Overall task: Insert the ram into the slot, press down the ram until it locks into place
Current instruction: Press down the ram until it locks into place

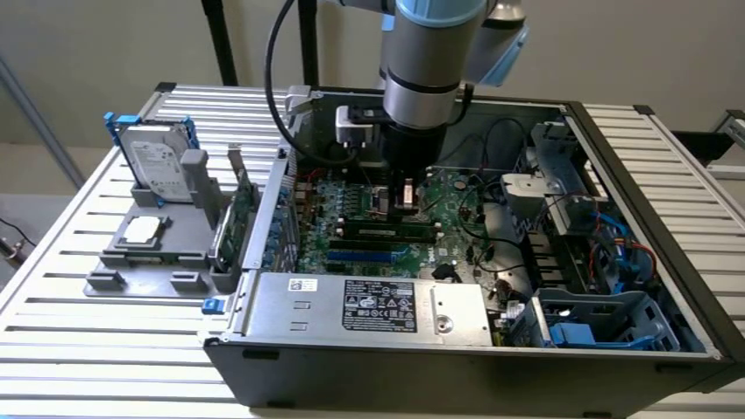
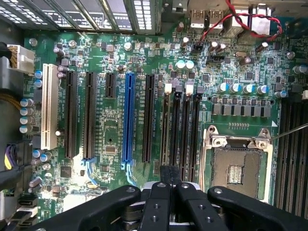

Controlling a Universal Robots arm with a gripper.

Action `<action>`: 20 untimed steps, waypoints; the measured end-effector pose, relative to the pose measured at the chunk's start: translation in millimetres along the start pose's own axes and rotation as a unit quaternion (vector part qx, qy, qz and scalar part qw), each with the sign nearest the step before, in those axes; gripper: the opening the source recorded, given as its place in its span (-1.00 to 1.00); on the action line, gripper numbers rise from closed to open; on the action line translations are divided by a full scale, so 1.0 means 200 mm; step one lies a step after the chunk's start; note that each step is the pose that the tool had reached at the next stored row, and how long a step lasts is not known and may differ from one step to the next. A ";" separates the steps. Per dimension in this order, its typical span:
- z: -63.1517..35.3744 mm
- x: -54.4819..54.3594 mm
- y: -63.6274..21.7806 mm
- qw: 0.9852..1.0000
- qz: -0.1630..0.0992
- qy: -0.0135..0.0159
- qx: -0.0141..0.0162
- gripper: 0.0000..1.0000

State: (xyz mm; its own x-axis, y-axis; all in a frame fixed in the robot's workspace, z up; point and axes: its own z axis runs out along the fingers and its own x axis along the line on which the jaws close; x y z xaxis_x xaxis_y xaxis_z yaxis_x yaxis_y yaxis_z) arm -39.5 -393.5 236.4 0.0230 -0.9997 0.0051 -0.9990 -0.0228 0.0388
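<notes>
In the exterior view the ram (image 1: pixel 390 231), a thin dark green stick with black chips, lies lengthwise along the black memory slots on the motherboard and looks seated in one of them. My gripper (image 1: pixel 407 199) hangs just above and behind it, inside the open case. In the wrist view the gripper (image 2: pixel 169 174) is shut, its two black fingertips (image 2: pixel 163 175) pressed together with nothing visible between them. The narrow black slots (image 2: pixel 185 130), with pale end latches, run straight away from the fingertips. I cannot tell the stick's edge apart from the slots there.
Beside the slots are the silver processor socket (image 2: pixel 238 166) and the blue socket (image 2: pixel 128 120). Red and black cables (image 2: pixel 240 19) cross the board's edge. The power supply (image 1: pixel 372 305) and drive cage (image 1: pixel 605 323) crowd the case. A grey stand (image 1: pixel 146 249) holds a hard drive (image 1: pixel 157 166) and an expansion card (image 1: pixel 239 223).
</notes>
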 end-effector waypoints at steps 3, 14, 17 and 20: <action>0.016 0.00 -0.001 1.000 0.000 0.000 0.000 -0.79; -0.008 -0.01 -0.009 1.000 0.000 0.000 -0.001 -0.79; -0.077 0.00 -0.016 1.000 0.000 0.000 -0.003 -0.79; -0.111 0.00 -0.016 1.000 0.000 0.000 -0.004 -0.79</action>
State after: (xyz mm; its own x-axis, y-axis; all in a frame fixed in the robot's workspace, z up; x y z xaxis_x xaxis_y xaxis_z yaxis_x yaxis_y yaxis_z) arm -35.4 -392.4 258.5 0.0224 -0.9997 0.0049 -0.9987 -0.0222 0.0462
